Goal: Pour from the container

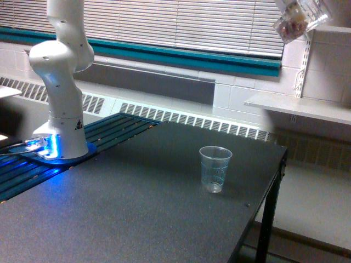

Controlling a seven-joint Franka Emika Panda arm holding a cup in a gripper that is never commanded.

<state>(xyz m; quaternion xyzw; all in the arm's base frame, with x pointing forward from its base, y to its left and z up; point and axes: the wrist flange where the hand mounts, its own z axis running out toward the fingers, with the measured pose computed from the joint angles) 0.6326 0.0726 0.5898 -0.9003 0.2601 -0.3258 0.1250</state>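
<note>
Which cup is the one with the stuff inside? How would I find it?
Start at the black table, then look far above its right end, to the top right corner of the exterior view. A small clear container hangs tilted there, with brownish-red and tan bits inside. The ribbed cup standing upright on the table looks empty.

Dark table (148, 213) w/ clear ribbed cup (215, 169) upright (right of exterior view's centre), robot base (61, 143) at far left.
</note>
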